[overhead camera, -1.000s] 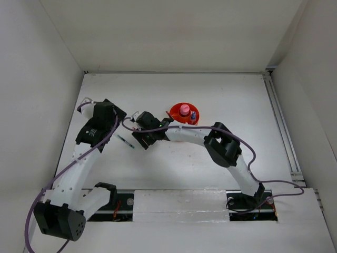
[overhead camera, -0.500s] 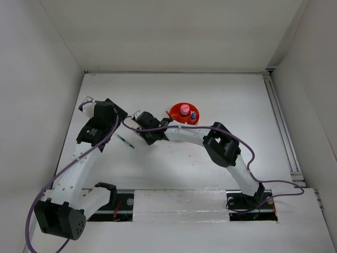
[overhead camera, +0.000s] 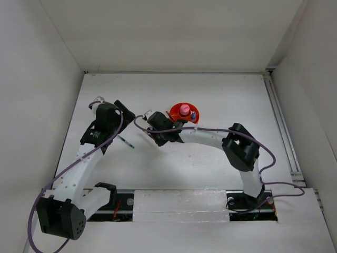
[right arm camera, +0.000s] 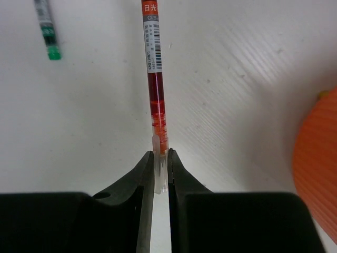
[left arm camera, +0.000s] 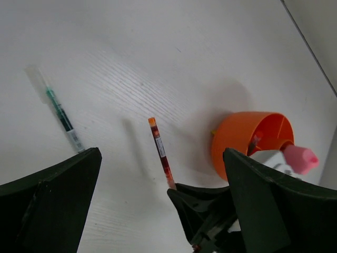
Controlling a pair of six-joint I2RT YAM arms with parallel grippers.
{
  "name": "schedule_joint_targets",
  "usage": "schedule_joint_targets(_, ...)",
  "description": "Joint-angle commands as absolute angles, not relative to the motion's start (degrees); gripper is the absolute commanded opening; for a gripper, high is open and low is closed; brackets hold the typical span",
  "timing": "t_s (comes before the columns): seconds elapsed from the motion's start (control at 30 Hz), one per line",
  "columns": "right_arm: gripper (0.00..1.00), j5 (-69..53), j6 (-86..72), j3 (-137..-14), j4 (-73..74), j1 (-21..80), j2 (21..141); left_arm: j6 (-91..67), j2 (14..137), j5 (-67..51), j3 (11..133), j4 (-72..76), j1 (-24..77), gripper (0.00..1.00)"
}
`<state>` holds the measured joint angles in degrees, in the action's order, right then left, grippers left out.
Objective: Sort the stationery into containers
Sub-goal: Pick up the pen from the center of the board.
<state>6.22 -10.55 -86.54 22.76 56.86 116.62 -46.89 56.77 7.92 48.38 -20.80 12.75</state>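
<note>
A: What does the overhead view show that the wrist cameras do not?

B: Both arms in full. It also shows the orange organiser (overhead camera: 172, 113) with a pink capped bottle (overhead camera: 185, 110) standing near its middle. A blue-capped bottle (overhead camera: 194, 114) stands in its right side.

A: And the left wrist camera?

B: The left gripper (left arm camera: 161, 158) is spread wide and holds nothing. Well to the left of the organiser, a green pen (left arm camera: 60, 113) lies flat on the white table (left arm camera: 158, 47). Nearer the organiser, a red pen (left arm camera: 159, 150) is held at its lower end, and its shadow falls apart from it.

A: Does the right wrist camera add anything?

B: It shows the grasp up close. The right gripper (right arm camera: 160, 158) is clenched on the red pen's clear end, just left of the organiser's wall.

A: Can any writing be read?

B: The pen's red band carries white Chinese characters, 日光, with what looks like 0.5 below. The small print on its white label is too fine to read.
</note>
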Motion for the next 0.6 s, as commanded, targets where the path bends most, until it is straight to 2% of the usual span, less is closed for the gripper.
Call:
schedule_joint_targets(0.0,0.00,5.02,-11.16,-85.17,18.64,56.25,108.91,-44.65,57.30,-3.39,45.45,-12.58,12.83,1.00)
schedule_joint_targets(0.2,0.00,2.99,-13.70,-79.28,13.19,55.72,101.00,-45.18,59.06,-12.47,42.36,-3.09,12.83,1.00)
schedule_joint_targets(0.33,0.00,1.42,-14.76,-76.65,8.89,55.72,96.86,-46.84,59.68,-15.20,41.13,0.17,12.83,0.95)
schedule_joint_targets(0.47,0.00,-2.37,-14.77,-76.64,7.83,55.72,95.10,-47.37,59.68,-15.73,40.61,2.54,12.83,0.85)
schedule_joint_targets(0.57,0.00,-3.08,-14.77,-76.64,7.30,55.72,94.48,-48.42,59.68,-16.78,40.61,3.87,12.83,0.63)
